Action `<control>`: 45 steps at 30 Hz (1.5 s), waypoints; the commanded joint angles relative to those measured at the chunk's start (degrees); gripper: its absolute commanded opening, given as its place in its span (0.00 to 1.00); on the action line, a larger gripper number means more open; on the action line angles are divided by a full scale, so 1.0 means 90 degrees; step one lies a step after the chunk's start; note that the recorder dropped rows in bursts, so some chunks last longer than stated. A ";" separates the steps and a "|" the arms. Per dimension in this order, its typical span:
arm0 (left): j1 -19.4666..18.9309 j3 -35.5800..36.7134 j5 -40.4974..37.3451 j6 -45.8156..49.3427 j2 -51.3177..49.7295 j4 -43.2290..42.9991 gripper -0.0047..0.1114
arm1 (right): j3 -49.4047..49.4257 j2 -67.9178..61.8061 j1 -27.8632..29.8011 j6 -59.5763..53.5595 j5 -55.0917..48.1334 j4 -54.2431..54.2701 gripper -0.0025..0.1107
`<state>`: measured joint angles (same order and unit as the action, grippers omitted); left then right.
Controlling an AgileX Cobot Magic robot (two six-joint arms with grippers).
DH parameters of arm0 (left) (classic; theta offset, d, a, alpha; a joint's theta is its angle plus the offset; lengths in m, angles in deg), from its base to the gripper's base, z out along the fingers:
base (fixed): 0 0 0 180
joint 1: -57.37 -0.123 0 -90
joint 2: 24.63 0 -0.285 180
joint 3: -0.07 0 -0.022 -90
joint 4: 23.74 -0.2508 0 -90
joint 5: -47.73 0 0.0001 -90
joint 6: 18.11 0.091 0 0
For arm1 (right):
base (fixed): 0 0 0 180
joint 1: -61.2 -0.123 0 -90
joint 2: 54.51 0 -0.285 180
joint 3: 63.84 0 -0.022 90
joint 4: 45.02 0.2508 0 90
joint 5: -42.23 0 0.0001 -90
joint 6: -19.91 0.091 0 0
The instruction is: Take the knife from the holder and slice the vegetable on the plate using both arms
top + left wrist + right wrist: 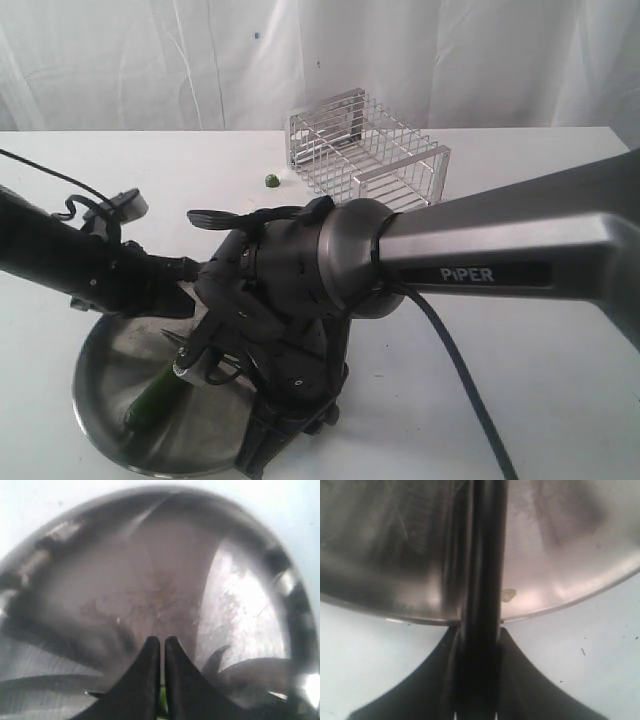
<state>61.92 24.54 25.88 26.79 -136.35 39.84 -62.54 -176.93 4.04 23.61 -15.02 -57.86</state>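
The slim green vegetable (152, 398) lies on the steel plate (100, 385) at the front left. My left gripper (160, 641) is over the plate (240, 605), its fingers almost together, with a sliver of the green vegetable (161, 702) showing between them. My right gripper (479, 630) is shut on the knife (481, 555), whose dark length runs out over the plate (570, 540). In the exterior view the bulky right arm (480, 255) reaches across and hides most of the knife. The wire holder (365, 150) stands at the back.
A small green cut-off piece (270, 181) lies on the white table left of the holder. A pale scrap (508, 595) sits near the plate's rim. A black cable (465, 385) hangs from the right arm. White curtains close the back.
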 commanded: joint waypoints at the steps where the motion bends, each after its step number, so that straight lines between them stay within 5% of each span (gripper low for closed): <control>1: 0.0017 -0.0157 -0.0217 0.0034 0.0611 -0.0097 0.13 | 0.0005 0.0012 0.0020 -0.0051 -0.0003 -0.0011 0.02; 12: 0.0017 0.0455 -0.0578 -0.1366 0.1332 -0.2139 0.13 | 0.0005 0.0012 0.0020 -0.0117 -0.0211 -0.0048 0.02; 17: 0.0017 0.0858 -0.0524 -0.1300 0.1350 -0.2152 0.15 | -0.0003 0.0012 0.0020 -0.0225 -0.0211 -0.0054 0.02; 24: 0.0017 0.0897 -0.0745 -0.1226 0.1405 -0.2152 0.34 | -0.0003 0.0012 0.0020 -0.0225 -0.0211 -0.0054 0.02; 45: 0.0467 0.0897 -0.0366 -0.0997 0.0690 -0.1994 0.34 | -0.0003 0.0024 0.0020 -0.0225 -0.0283 -0.0065 0.02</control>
<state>65.85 32.20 23.06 17.47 -128.95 21.59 -62.54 -176.93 4.04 22.36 -16.82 -58.21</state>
